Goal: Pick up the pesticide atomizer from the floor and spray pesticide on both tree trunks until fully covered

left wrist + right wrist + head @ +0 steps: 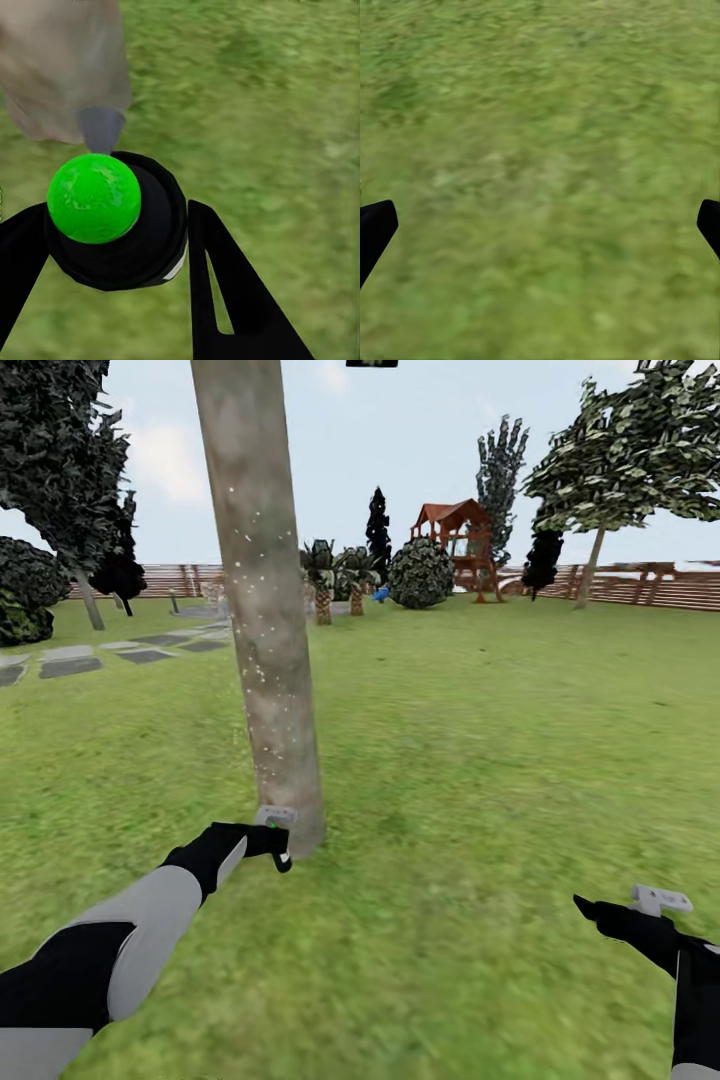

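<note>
The pesticide atomizer (112, 232), a black body with a bright green ball on top, sits between the fingers (225, 292) of my left gripper (112, 214), which is shut on it. Its grey nozzle (101, 127) points at the foot of the near tree trunk (60, 67). In the head view my left gripper (278, 850) hovers low over the grass, right beside the base of this thick grey-brown trunk (262, 610), which carries pale specks. My right gripper (592, 908) hangs open over bare grass (540, 112), fingertips (375, 229) wide apart.
Green lawn (480, 760) stretches to a brown slat fence (650, 588). Another leafy tree (625, 450) stands far right. Grey paving slabs (70, 665) lie at the left, with a round bush (420, 572), a wooden play tower (462, 545) and short palms (322, 585) behind.
</note>
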{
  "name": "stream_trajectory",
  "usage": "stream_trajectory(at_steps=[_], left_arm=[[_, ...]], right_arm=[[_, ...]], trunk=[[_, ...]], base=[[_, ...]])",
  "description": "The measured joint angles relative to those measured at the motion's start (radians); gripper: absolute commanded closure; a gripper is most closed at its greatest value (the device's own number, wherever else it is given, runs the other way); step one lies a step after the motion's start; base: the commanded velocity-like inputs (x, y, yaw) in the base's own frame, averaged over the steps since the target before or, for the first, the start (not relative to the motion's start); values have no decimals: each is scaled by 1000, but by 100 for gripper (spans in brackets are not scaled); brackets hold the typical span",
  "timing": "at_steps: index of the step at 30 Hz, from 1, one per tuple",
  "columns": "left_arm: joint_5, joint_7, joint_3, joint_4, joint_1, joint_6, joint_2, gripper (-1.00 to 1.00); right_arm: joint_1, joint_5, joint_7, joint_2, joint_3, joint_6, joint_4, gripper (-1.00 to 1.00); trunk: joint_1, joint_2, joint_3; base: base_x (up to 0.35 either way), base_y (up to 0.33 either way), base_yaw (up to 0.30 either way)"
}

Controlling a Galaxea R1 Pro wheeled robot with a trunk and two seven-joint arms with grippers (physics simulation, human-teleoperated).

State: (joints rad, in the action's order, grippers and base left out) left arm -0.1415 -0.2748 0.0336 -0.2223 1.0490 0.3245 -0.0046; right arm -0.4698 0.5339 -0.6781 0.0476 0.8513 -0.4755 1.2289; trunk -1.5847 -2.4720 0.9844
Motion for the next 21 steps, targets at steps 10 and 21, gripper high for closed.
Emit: stream_trajectory(at_steps=[10,21], left_arm=[[1,0,0,0,-1,-21,0,100],[66,0,0,0,-1,-22,0,100]], right_arm=[[0,0,0,0,0,0,0,-100],[0,0,-1,0,0,0,-1,-100]], trunk=[[0,0,5],[0,0,6]], base=[[129,-311,267],[68,-311,82]])
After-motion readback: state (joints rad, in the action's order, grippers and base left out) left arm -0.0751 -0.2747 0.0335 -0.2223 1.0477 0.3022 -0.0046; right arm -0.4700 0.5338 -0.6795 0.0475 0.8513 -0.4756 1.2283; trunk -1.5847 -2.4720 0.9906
